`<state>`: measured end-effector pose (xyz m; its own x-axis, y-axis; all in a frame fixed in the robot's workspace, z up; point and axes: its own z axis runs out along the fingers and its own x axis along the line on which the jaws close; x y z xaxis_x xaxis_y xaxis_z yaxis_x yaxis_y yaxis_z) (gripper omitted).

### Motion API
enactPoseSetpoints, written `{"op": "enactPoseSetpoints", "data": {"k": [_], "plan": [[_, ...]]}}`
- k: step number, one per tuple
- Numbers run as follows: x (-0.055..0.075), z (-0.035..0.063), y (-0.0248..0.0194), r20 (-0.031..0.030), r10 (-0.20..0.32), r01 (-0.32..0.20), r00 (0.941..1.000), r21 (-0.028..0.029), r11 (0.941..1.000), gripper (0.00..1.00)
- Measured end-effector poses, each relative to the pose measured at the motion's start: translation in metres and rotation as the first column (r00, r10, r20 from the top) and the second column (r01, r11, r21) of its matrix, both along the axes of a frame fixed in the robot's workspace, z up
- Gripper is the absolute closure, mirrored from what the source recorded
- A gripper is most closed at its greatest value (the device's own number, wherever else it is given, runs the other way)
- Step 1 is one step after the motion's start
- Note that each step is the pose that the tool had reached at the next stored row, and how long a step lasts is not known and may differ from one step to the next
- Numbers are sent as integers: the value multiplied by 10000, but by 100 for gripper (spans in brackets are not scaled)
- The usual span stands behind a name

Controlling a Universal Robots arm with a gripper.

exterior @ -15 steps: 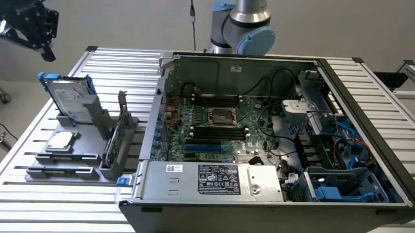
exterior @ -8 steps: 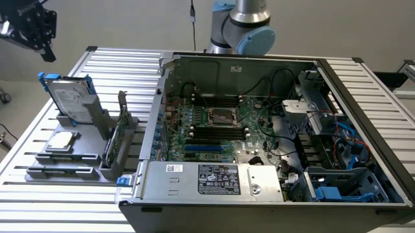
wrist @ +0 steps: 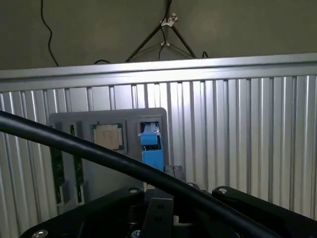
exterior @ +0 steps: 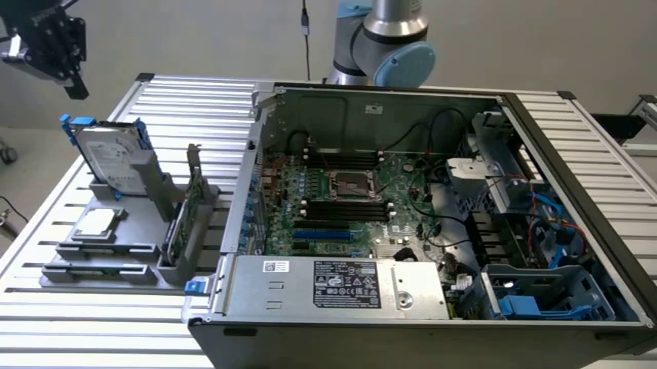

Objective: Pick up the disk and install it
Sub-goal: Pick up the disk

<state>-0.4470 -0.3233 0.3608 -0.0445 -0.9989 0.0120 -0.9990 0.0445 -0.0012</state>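
One upright disk (exterior: 108,157) at rack (exterior: 103,270) edge, closed end effector (exterior: 72,81) above

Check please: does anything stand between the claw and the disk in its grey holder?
Nothing visible does. The shut claw hangs in open air above the disk, slightly toward the exterior view's left. The disk stands upright in the grey holder, its top edge free.

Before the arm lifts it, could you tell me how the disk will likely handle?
The disk looks like a rigid metal slab, so probably stiff and fairly heavy for its size. It stands on edge in the grey holder, so a sideways push might tip it.
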Motion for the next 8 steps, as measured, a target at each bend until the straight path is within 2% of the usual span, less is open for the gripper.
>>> {"op": "enactPoseSetpoints", "data": {"k": [3,8], "plan": [[-7,-5,2,0,513,-513,9987,-42,9987,89],[-88,-5,1,-2,613,-613,9981,-60,9981,88]]}}
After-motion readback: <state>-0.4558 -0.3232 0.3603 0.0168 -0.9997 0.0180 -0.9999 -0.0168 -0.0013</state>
